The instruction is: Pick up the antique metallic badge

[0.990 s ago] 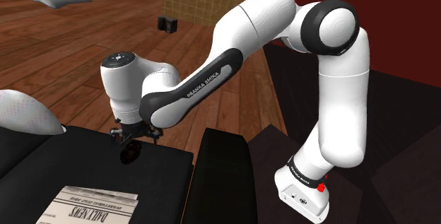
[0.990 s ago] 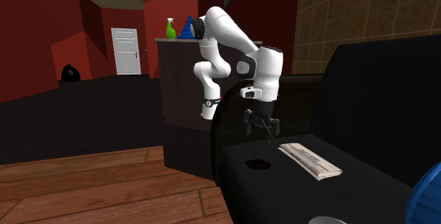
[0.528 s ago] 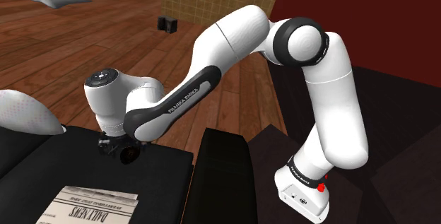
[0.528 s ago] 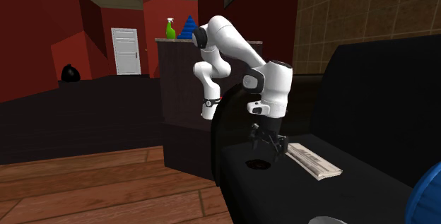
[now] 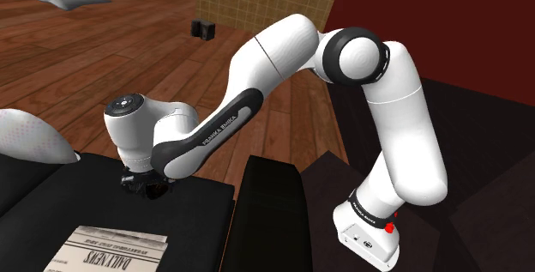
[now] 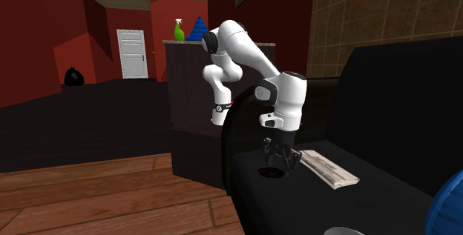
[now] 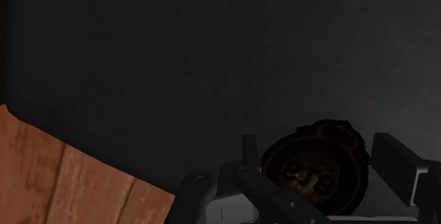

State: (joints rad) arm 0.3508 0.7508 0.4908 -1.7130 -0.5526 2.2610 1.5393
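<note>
Clearly, the tool hung low over the black sofa seat, fingers spread around the dark badge, probably not touching it, so closing could pinch it.

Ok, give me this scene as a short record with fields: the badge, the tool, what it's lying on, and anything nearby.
badge: round, dark brownish, with a face-like design, lying flat on the black sofa seat
tool: down at the seat, straddling the badge
fingers: apart, one on each side of the badge, no clasp visible
newspaper: folded, on the same seat, beside the tool
floor: wood planks next to the sofa
task state: badge not yet lifted
</note>
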